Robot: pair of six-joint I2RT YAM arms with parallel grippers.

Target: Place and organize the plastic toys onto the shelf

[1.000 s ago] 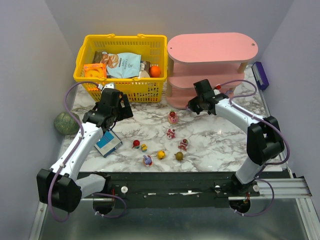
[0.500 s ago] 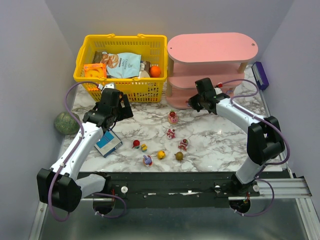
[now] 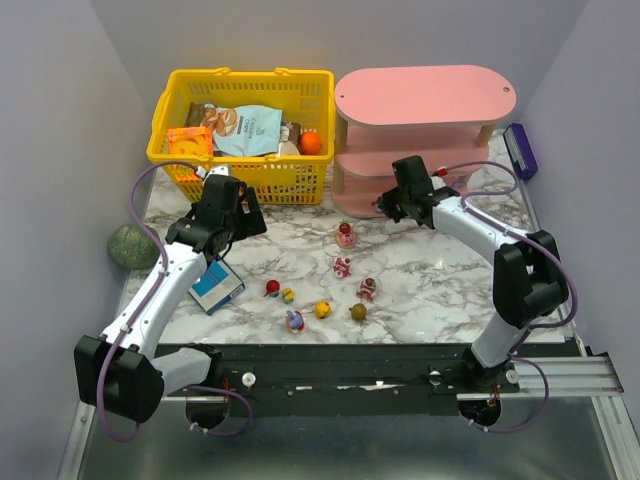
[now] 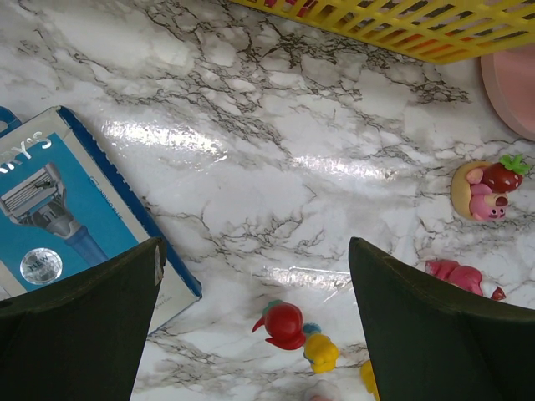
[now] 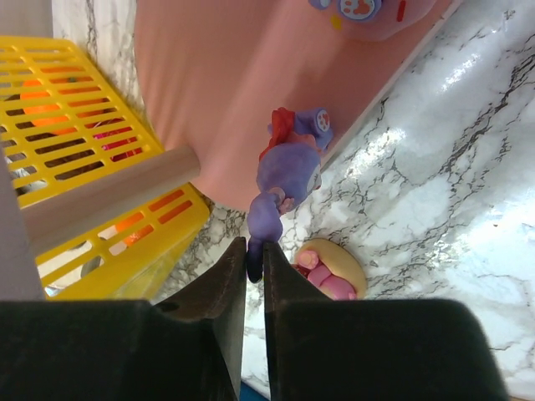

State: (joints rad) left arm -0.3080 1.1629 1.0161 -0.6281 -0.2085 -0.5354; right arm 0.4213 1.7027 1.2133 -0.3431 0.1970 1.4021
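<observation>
Marble-patterned tabletop (image 3: 440,270) fills the workspace, w/ grey walls around it. At rear right stands the pink three-tier shelf (image 3: 425,95); at rear left, just beside it, the yellow basket (image 3: 240,130) holding snack packets.

Right gripper (image 5: 255,251) reaches to the shelf's lowest board, fingers drawn to a narrow gap and pinching the lower end of a purple bunny figurine (image 5: 288,175). The figurine lies at that board's rim, partly over the marble. Another small toy (image 5: 359,12) sits further along the same board, cut off by the frame edge.

Left gripper (image 4: 255,246) hangs over the tabletop in front of the basket, jaws wide apart and holding nothing.

A blue razor pack (image 4: 58,242) lies flat under the left finger. A green speckled ball (image 3: 130,245) sits at the table's left edge.

Loose toys on the marble, centre front:
- strawberry-topped pink figurine (image 3: 346,236), near the shelf base
- two more pink ones (image 3: 342,267) and (image 3: 367,290)
- red round toy (image 3: 272,288) touching a yellow one (image 3: 288,295)
- purple toy (image 3: 295,321), yellow ball (image 3: 322,309), olive ball (image 3: 358,312), in a row nearest the arm bases
</observation>
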